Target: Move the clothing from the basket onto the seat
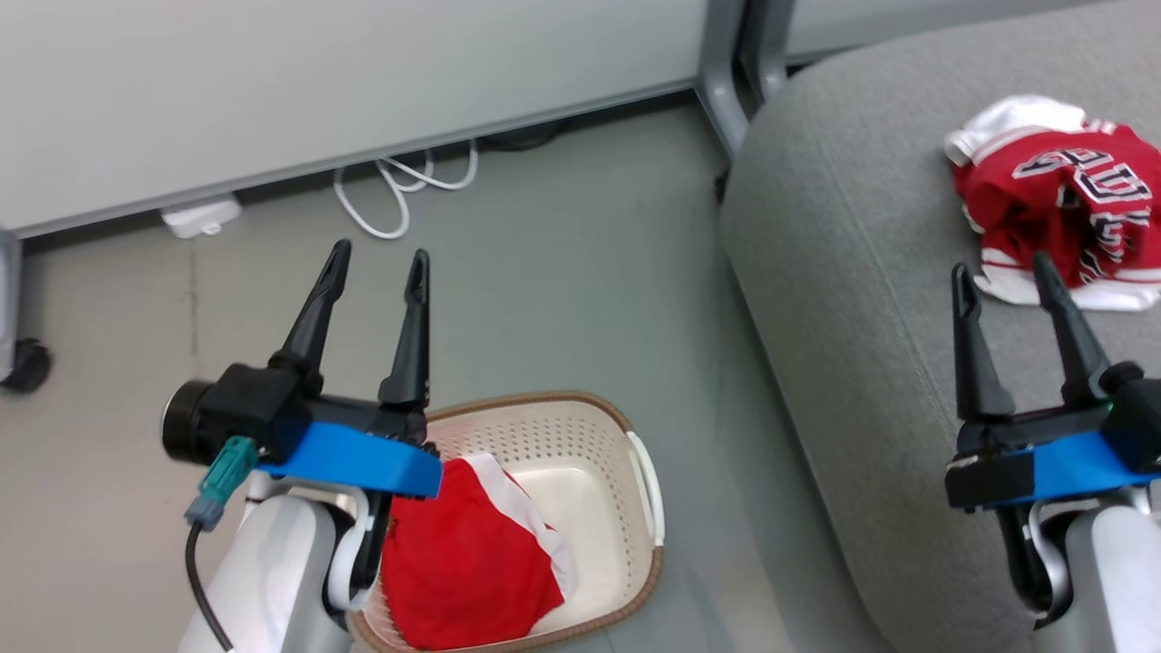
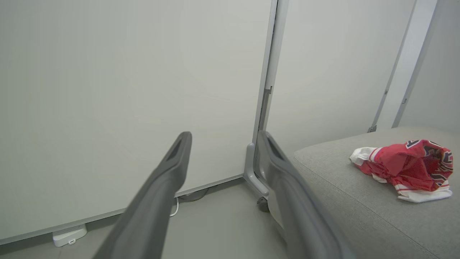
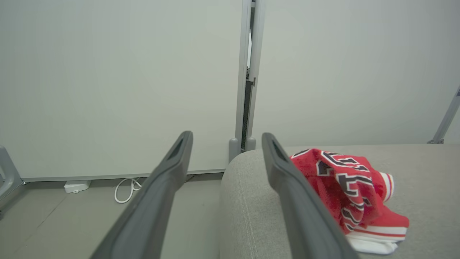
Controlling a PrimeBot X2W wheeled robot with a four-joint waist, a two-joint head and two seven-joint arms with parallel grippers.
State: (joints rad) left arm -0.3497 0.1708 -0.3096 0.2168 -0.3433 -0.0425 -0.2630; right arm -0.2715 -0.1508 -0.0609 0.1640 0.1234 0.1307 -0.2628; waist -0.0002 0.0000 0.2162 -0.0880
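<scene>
A red jersey (image 1: 1061,195) with black-and-white lettering lies crumpled on the grey seat (image 1: 862,272), far right; it also shows as the jersey (image 2: 408,167) and jersey (image 3: 345,187) on the seat (image 2: 341,187) (image 3: 251,201). A plainer red piece (image 1: 463,562) with white trim lies in the cream basket (image 1: 635,508) on the floor. My left gripper (image 1: 379,258) hangs open and empty above the basket's left side. My right gripper (image 1: 1002,272) stands open and empty over the seat, just short of the jersey. Nothing lies between the left gripper (image 2: 224,138) fingers or the right gripper (image 3: 226,138) fingers.
Pale wall panels with a grey post (image 1: 721,82) stand behind. A white cable (image 1: 399,181) and a white adapter (image 1: 201,218) lie on the grey floor by the wall. A caster wheel (image 1: 25,365) sits at far left.
</scene>
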